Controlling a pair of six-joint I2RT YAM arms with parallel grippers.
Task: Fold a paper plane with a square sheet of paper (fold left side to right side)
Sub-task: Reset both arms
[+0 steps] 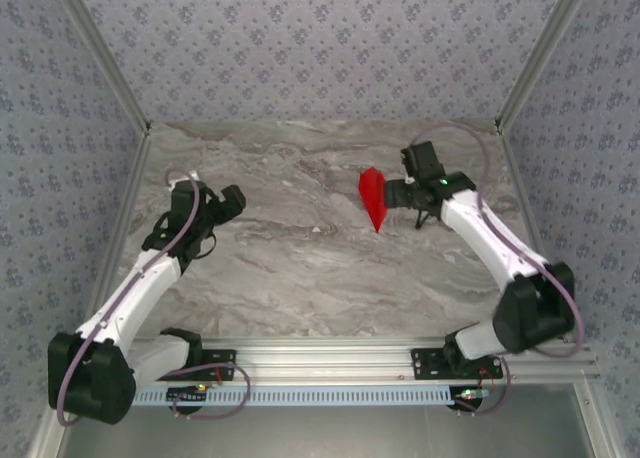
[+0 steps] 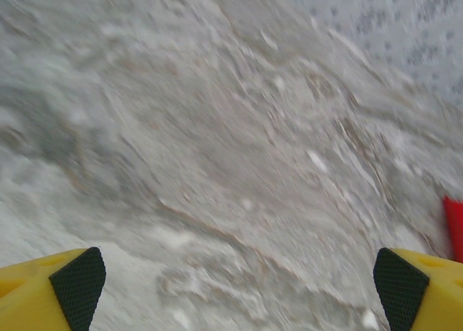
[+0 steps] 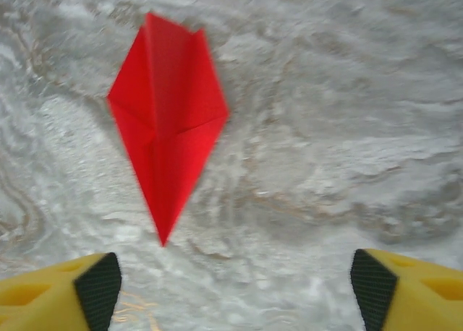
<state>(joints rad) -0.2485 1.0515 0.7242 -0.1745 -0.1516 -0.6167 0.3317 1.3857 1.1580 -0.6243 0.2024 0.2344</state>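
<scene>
the right wrist view gives the paper plane [image 3: 166,121] whole: a red kite shape with a centre crease, its sharp point toward the pads [image 3: 98,291]. the left wrist view catches a red sliver of it at its right margin. from above, the plane lies in the far right part of the table [image 1: 300,268], just beside the right end effector [image 1: 398,193], whose jaws stand wide apart, holding nothing. the left arm bends low near the left edge, its end effector [image 1: 228,200] spread wide and empty. bare marble lies between the arms.

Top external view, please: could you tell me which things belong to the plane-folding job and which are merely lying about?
Job: paper plane, folded, on the table; right gripper, open near it; left gripper, open.
Merely there: marble table; patterned walls; metal rail.
</scene>
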